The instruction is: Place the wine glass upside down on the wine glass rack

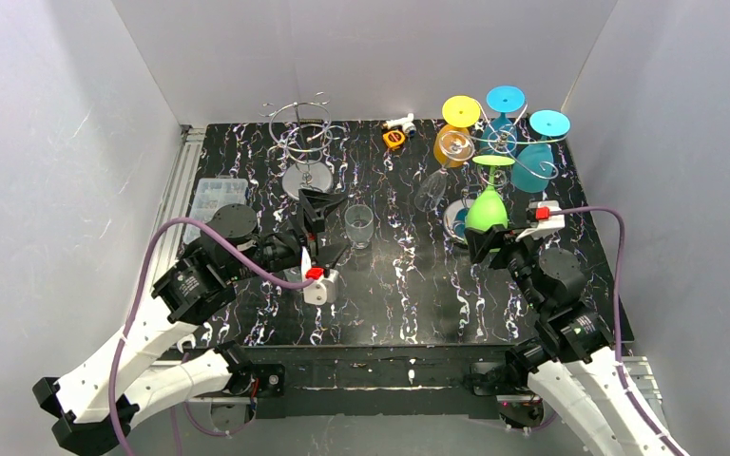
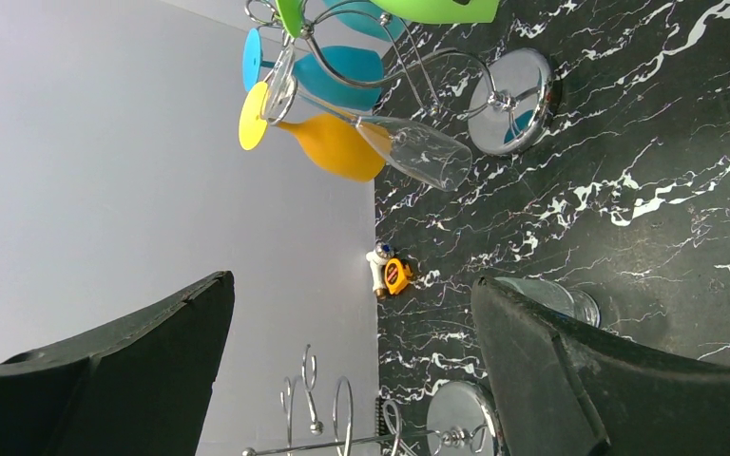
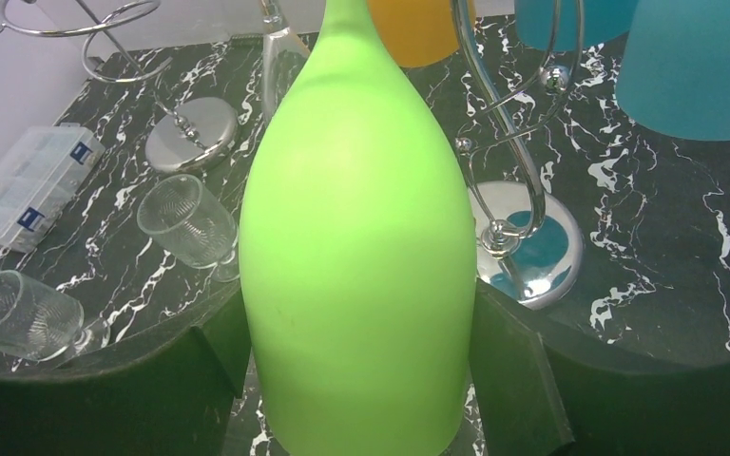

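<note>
The right claw (image 1: 488, 239) is clamped on the upturned green glass (image 1: 487, 209) at the rack (image 1: 499, 142), not yet released, and the left claw (image 1: 328, 228) stands apart, empty.

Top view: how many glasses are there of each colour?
Green glass: 1
Yellow glass: 1
Blue glasses: 2
Clear glasses: 3
Total: 7
</note>
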